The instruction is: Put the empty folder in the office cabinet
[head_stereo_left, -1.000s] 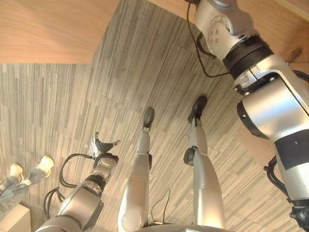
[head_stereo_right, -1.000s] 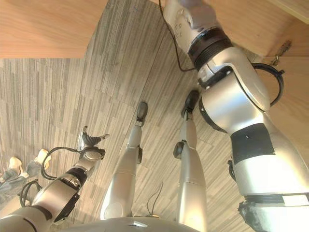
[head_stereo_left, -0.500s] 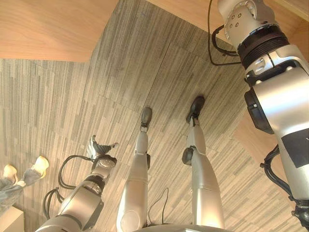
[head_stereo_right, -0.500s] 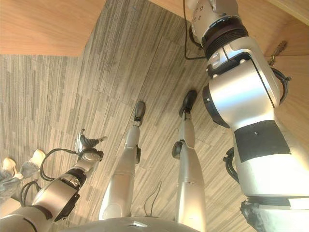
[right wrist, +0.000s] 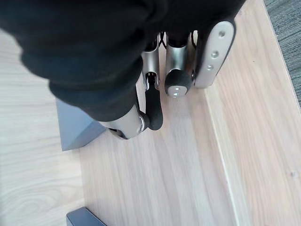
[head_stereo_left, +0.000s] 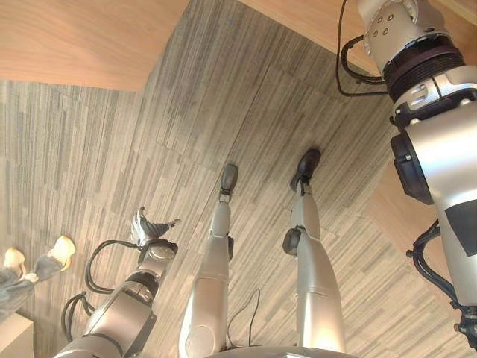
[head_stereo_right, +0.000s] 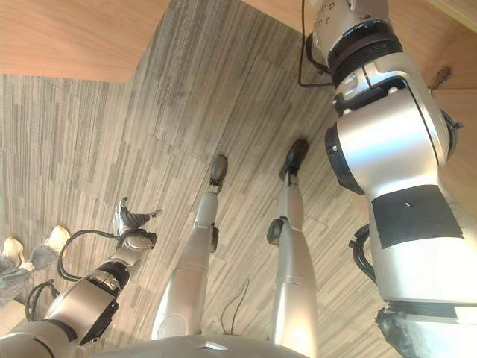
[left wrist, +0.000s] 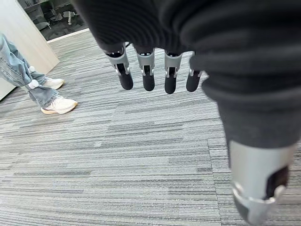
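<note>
My right hand [right wrist: 155,101] hangs over a pale wooden cabinet shelf [right wrist: 188,179], its fingers [right wrist: 154,117] curled in toward the thumb. The corner of a grey folder [right wrist: 75,127] sticks out from under that hand, beside the thumb; the dark cover hides the rest of it. In the eye views my right arm [head_stereo_right: 387,142] reaches up and forward toward the wooden cabinet [head_stereo_left: 298,15]. My left hand [head_stereo_left: 149,227] hangs low at my left side above the carpet, its fingers [left wrist: 148,77] straight and holding nothing.
A second dark grey corner [right wrist: 84,217] lies on the same shelf. A person in jeans and pale shoes [head_stereo_left: 59,250] [left wrist: 56,104] stands on the grey carpet to my left. A wooden panel [head_stereo_left: 74,37] borders the far left, and another wooden panel [head_stereo_left: 399,224] stands at the right.
My right arm has swung farther to the right, toward the cabinet. The left hand has stayed at my side.
</note>
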Available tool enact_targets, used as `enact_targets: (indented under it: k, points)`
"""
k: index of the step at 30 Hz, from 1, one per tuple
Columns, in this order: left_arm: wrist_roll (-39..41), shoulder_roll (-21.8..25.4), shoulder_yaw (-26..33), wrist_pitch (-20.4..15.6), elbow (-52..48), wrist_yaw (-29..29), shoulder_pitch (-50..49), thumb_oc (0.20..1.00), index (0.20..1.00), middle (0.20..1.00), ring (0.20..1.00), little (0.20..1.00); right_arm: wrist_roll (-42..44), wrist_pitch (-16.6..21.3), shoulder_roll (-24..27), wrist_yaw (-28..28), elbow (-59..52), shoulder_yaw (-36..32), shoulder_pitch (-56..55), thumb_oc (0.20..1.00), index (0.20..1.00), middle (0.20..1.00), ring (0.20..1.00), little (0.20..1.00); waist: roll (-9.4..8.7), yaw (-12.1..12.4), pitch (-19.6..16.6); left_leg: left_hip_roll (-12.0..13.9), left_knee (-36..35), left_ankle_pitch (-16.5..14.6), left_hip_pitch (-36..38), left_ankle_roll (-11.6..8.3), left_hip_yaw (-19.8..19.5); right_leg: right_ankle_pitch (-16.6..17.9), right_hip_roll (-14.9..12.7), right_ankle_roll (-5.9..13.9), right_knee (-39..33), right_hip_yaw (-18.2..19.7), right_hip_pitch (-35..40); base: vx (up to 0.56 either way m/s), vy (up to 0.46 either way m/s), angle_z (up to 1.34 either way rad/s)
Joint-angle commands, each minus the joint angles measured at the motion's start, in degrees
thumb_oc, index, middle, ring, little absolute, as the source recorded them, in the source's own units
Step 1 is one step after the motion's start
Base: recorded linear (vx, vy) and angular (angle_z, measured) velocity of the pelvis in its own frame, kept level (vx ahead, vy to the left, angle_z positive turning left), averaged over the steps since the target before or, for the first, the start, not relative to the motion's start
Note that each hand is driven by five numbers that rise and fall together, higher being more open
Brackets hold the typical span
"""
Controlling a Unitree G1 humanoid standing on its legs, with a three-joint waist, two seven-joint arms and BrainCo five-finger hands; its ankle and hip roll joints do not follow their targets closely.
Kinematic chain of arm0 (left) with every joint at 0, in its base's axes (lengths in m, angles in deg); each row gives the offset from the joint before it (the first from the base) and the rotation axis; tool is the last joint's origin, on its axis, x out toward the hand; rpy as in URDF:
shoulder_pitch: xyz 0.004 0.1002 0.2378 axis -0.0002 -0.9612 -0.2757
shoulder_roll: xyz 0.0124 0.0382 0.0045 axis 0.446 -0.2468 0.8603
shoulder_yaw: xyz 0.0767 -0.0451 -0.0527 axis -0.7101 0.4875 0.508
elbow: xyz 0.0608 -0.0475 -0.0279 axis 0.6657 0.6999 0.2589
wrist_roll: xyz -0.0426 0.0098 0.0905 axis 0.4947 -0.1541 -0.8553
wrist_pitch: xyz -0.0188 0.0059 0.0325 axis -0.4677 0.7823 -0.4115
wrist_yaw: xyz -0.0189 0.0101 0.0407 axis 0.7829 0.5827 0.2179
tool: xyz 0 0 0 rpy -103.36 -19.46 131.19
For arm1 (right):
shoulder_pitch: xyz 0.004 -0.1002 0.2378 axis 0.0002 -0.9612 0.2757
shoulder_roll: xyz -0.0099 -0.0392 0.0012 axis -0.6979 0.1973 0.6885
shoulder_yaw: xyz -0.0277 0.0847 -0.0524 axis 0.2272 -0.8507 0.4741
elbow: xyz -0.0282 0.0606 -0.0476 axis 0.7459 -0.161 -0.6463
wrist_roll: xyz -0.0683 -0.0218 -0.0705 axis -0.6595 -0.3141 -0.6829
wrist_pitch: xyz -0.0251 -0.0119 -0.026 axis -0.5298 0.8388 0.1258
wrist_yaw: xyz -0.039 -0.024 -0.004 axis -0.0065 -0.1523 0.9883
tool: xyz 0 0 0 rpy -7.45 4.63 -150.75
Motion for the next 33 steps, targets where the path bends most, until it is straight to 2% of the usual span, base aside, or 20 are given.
enact_targets:
  k: [1, 3, 6, 7, 8, 9, 10, 11, 12, 13, 14, 15, 16, 17, 22, 25, 29, 33]
  points:
    - [-0.7, 5.2, 1.3, 0.6, 0.1, -1.8, -1.5, 1.000, 1.000, 1.000, 1.000, 1.000, -0.1, 2.4, 9.2, -1.0, 4.5, 2.2, 8.5, 0.200, 0.200, 0.200, 0.200, 0.200, 0.85, 0.5, 3.6, 4.0, -1.2, -7.9, 8.4, -2.50, -0.5, -10.1, -3.9, 7.47, 3.7, -0.9, 4.2, 0.00, 0.000, 0.00]
    - [-0.6, 5.4, 1.3, 0.6, 0.2, -1.7, -1.6, 1.000, 1.000, 1.000, 1.000, 1.000, 0.6, 2.2, 9.2, -0.3, 4.4, 2.3, 8.6, 0.200, 0.200, 0.200, 0.200, 0.200, 0.81, 0.5, 3.6, 4.0, -1.2, -8.0, 8.4, -2.50, -0.5, -10.0, -3.9, 7.49, 3.7, -0.9, 4.3, 0.00, 0.000, 0.00]
    - [-1.1, 6.1, 1.5, 0.6, -0.2, -0.6, -0.9, 1.000, 1.000, 1.000, 1.000, 1.000, 2.3, -0.1, 9.0, 5.7, 2.3, 5.5, 8.6, 0.200, 0.200, 0.200, 0.200, 0.200, 0.16, 0.4, 3.6, 4.1, -1.2, -7.9, 8.5, -2.54, -0.2, -10.0, -4.0, 7.48, 3.9, -0.8, 4.1, 0.02, -0.007, 0.00]
    - [-1.4, 6.3, 1.8, 0.6, -0.1, -0.4, -1.3, 1.000, 1.000, 1.000, 1.000, 1.000, 2.0, -0.7, 8.7, 7.5, 0.7, 7.3, 8.7, 0.200, 0.200, 0.200, 0.200, 0.200, 0.06, 0.7, 3.3, 4.7, -1.2, -9.1, 9.1, -2.63, -0.2, -11.4, -3.4, 7.96, 3.7, -0.3, 4.8, 0.00, 0.000, 0.00]
    - [-1.7, 6.8, 2.2, 0.6, 0.1, 0.1, -1.9, 1.000, 1.000, 1.000, 1.000, 1.000, 3.0, -0.2, 8.9, 9.5, -1.6, 8.4, 8.8, 0.200, 0.200, 0.200, 0.200, 0.200, -0.38, 0.6, 3.8, 4.3, -1.2, -8.0, 8.7, -2.75, -0.3, -10.1, -3.8, 7.39, 4.1, -0.8, 4.2, 0.07, -0.021, -0.03]
    - [-1.9, 7.2, 2.5, 0.8, 0.3, 0.5, -2.5, 1.000, 1.000, 1.000, 1.000, 1.000, 4.7, 1.0, 9.4, 10.7, -3.4, 8.7, 9.1, 0.200, 0.200, 0.200, 0.200, 0.200, -0.36, 0.7, 3.2, 4.9, -1.2, -9.0, 9.1, -2.79, -0.2, -11.5, -3.3, 7.95, 3.8, -0.3, 4.7, -0.07, -0.014, -0.04]
    - [-2.2, 7.4, 2.6, 0.8, 0.5, 0.6, -3.2, 1.000, 1.000, 1.000, 1.000, 1.000, 5.8, 2.5, 10.4, 11.6, -4.9, 8.9, 9.2, 0.200, 0.200, 0.200, 0.200, 0.200, -0.68, 0.5, 3.6, 4.4, -1.2, -7.9, 8.7, -2.88, -0.2, -10.1, -3.8, 7.41, 4.3, -0.9, 4.0, 0.07, -0.013, -0.07]
    - [-2.6, 7.7, 2.5, 1.0, 0.9, 0.9, -4.1, 1.000, 1.000, 1.000, 1.000, 1.000, 7.8, 4.5, 11.1, 12.3, -6.3, 8.9, 9.9, 0.200, 0.200, 0.200, 0.200, 0.200, -0.64, 0.7, 3.1, 5.0, -1.2, -8.8, 9.2, -2.95, -0.2, -11.5, -3.3, 8.02, 3.9, -0.4, 4.5, -0.06, -0.013, -0.06]
    - [-2.8, 7.8, 2.6, 1.1, 1.1, 1.0, -4.7, 1.000, 1.000, 1.000, 1.000, 1.000, 9.2, 6.2, 11.9, 12.5, -6.5, 8.3, 10.2, 0.200, 0.200, 0.200, 0.200, 0.200, -0.76, 0.6, 3.6, 4.6, -1.2, -7.7, 8.7, -3.01, -0.2, -10.1, -3.7, 7.49, 4.3, -0.9, 3.9, 0.02, 0.003, -0.07]
    - [-2.7, 7.8, 2.5, 1.0, 1.5, 0.9, -5.9, 1.000, 1.000, 1.000, 1.000, 1.000, 10.9, 10.0, 12.9, 11.6, -5.9, 7.6, 11.5, 0.200, 0.200, 0.200, 0.200, 0.200, -0.62, 0.8, 3.5, 4.6, -1.2, -7.6, 8.8, -3.02, -0.2, -10.2, -3.7, 7.53, 4.4, -0.8, 3.8, -0.06, 0.010, -0.05]
    - [-2.7, 7.8, 2.5, 1.0, 1.5, 0.9, -5.9, 1.000, 1.000, 1.000, 1.000, 1.000, 11.0, 10.1, 12.9, 11.7, -5.8, 7.6, 11.6, 0.200, 0.200, 0.200, 0.200, 0.200, -0.64, 0.8, 3.6, 4.6, -1.2, -7.6, 8.8, -3.01, -0.2, -10.2, -3.7, 7.53, 4.5, -0.8, 3.8, 0.08, 0.030, -0.04]
    - [-2.6, 7.6, 2.2, 0.9, 1.7, 0.8, -6.8, 1.000, 1.000, 1.000, 1.000, 1.000, 11.1, 12.3, 13.4, 9.7, -5.0, 6.5, 12.5, 0.200, 0.200, 0.200, 0.200, 0.200, -0.22, 1.0, 3.0, 4.9, -1.2, -8.7, 9.3, -2.94, -0.1, -11.6, -3.2, 8.14, 4.1, -0.2, 4.4, 0.01, 0.019, -0.04]
    - [-2.6, 7.6, 2.1, 0.9, 1.7, 0.8, -6.9, 1.000, 1.000, 1.000, 1.000, 1.000, 11.1, 12.3, 13.4, 9.7, -4.9, 6.5, 12.4, 0.200, 0.200, 0.200, 0.200, 0.200, -0.35, 0.8, 3.4, 4.5, -1.2, -7.7, 8.9, -2.96, -0.1, -10.3, -3.6, 7.62, 4.4, -0.8, 3.9, 0.01, 0.026, -0.04]
    - [-2.5, 7.5, 2.1, 0.9, 1.7, 0.7, -7.0, 1.000, 1.000, 1.000, 1.000, 1.000, 10.9, 12.6, 13.5, 8.8, -4.7, 6.0, 12.4, 0.200, 0.200, 0.200, 0.200, 0.200, -0.24, 0.8, 3.4, 4.5, -1.2, -7.8, 8.9, -2.90, 0.0, -10.3, -3.6, 7.64, 4.4, -0.7, 3.9, -0.07, 0.023, -0.02]
    - [-1.8, 7.2, 2.1, 1.1, 1.5, 0.5, -5.8, 1.000, 1.000, 1.000, 1.000, 1.000, 8.7, 11.6, 12.8, 5.9, -4.1, 3.7, 11.0, 0.200, 0.200, 0.200, 0.200, 0.200, 0.02, 0.4, 3.2, 4.4, -1.2, -8.2, 9.0, -2.66, -0.1, -10.4, -3.7, 7.62, 4.3, -0.6, 3.9, 0.00, 0.013, -0.08]
    - [-1.6, 7.1, 1.8, 1.3, 1.4, 0.4, -3.6, 1.000, 1.000, 1.000, 1.000, 1.000, 7.2, 9.6, 12.2, 4.7, -2.4, 2.7, 10.0, 0.200, 0.200, 0.200, 0.200, 0.200, -0.07, 0.0, 3.5, 4.2, -1.2, -8.5, 8.8, -2.49, 0.0, -10.4, -3.7, 7.64, 4.4, -0.3, 3.6, 0.00, 0.005, -0.03]
    - [-1.5, 7.2, 1.5, 1.2, 1.2, 0.3, -2.8, 1.000, 1.000, 1.000, 1.000, 1.000, 5.9, 7.3, 12.6, 4.1, -0.2, 3.4, 10.0, 0.200, 0.200, 0.200, 0.200, 0.200, 0.26, -0.1, 4.1, 4.2, -1.2, -8.7, 7.9, -2.36, -0.1, -10.5, -3.8, 7.74, 4.4, -0.3, 2.7, 0.01, -0.002, 0.02]
    - [-1.5, 7.1, 1.5, 1.2, 1.4, 0.1, -2.3, 1.000, 1.000, 1.000, 1.000, 1.000, 5.5, 6.7, 12.1, 3.6, 0.4, 3.3, 9.7, 0.200, 0.200, 0.200, 0.200, 0.200, 0.27, -0.1, 4.7, 4.4, -1.2, -8.5, 7.3, -2.34, -0.1, -10.6, -3.8, 7.78, 4.5, -0.3, 1.9, 0.00, 0.000, 0.00]
